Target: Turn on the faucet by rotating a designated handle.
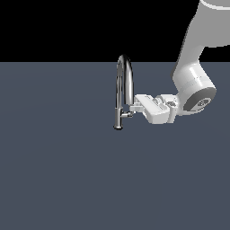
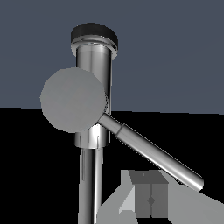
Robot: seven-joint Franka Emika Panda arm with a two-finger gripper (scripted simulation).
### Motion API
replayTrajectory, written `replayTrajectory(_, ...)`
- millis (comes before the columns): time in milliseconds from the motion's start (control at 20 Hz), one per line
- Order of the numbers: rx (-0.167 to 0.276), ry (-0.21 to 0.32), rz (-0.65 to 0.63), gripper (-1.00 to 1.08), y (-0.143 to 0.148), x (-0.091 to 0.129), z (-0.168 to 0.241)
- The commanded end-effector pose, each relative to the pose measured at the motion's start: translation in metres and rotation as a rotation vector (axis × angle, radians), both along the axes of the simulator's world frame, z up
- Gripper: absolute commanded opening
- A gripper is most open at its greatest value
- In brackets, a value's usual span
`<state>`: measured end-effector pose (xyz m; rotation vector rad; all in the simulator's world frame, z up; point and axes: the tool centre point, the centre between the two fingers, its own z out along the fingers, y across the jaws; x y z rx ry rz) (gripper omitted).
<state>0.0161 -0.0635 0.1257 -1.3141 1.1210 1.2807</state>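
Fingers [image 1: 133, 105] of mine reach sideways toward the faucet [image 1: 123, 85]; they are pressed together: the exterior view shows them too small to tell, but the wrist view shows both grey pads touching near the frame edge. My gripper [image 1: 131, 108] sits level with the handle [image 1: 128, 114], tips just beside or touching it, on the exterior view's right of the base column. The faucet stands upright on the dark floor [image 1: 58, 170], spout arching overhead. I judge the handle to be rigid, polished metal, slippery and thin, turning stiffly on its pivot; pushing near its free end [image 2: 192, 180] gives most leverage.
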Motion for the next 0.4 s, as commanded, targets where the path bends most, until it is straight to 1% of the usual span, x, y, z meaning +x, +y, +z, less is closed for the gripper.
replayTrajectory(0, -0.002, 0.012, -0.005, -1.00, -0.004, -0.007, -0.018)
replayTrajectory(300, -0.005, 0.027, -0.012, -1.00, -0.010, -0.023, -0.060)
replayTrajectory(350, -0.005, 0.027, -0.012, -1.00, -0.010, -0.023, -0.060)
